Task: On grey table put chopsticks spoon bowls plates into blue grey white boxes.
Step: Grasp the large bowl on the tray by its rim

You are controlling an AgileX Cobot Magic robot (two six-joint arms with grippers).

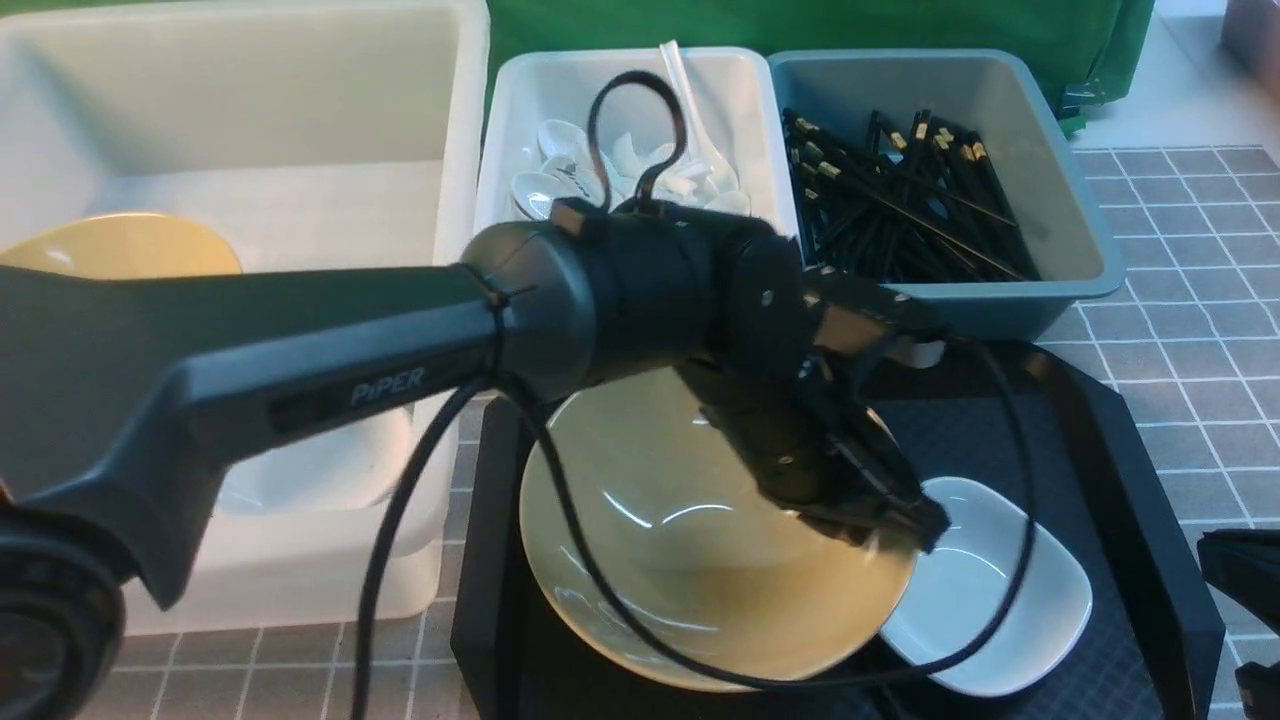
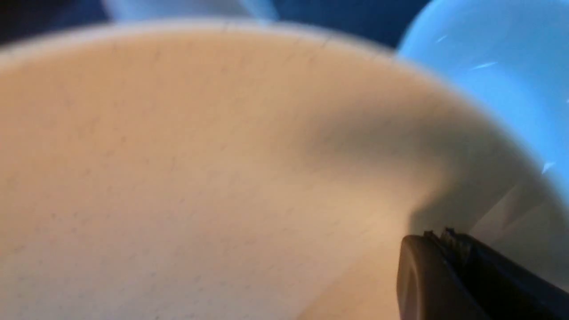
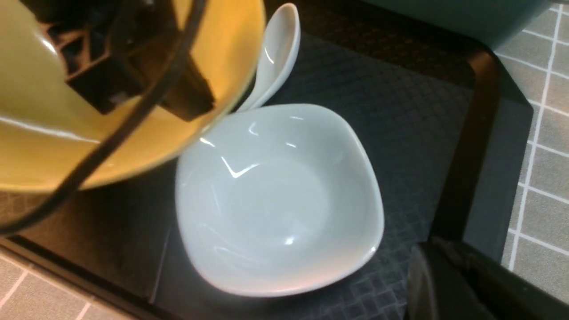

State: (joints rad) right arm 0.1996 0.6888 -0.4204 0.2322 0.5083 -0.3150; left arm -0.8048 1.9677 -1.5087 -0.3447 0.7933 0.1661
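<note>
A large yellow bowl sits on the black tray, its rim overlapping a white square dish. My left gripper is shut on the bowl's right rim, one finger lying on the inner wall. In the left wrist view the bowl fills the frame, with the gripper at its edge and the dish beyond. The right wrist view shows the bowl, the dish and a white spoon behind them. My right gripper is shut and empty, beside the dish.
A big white box at the back left holds another yellow bowl and a white bowl. A small white box holds spoons. A blue-grey box holds chopsticks. The right arm is at the right edge.
</note>
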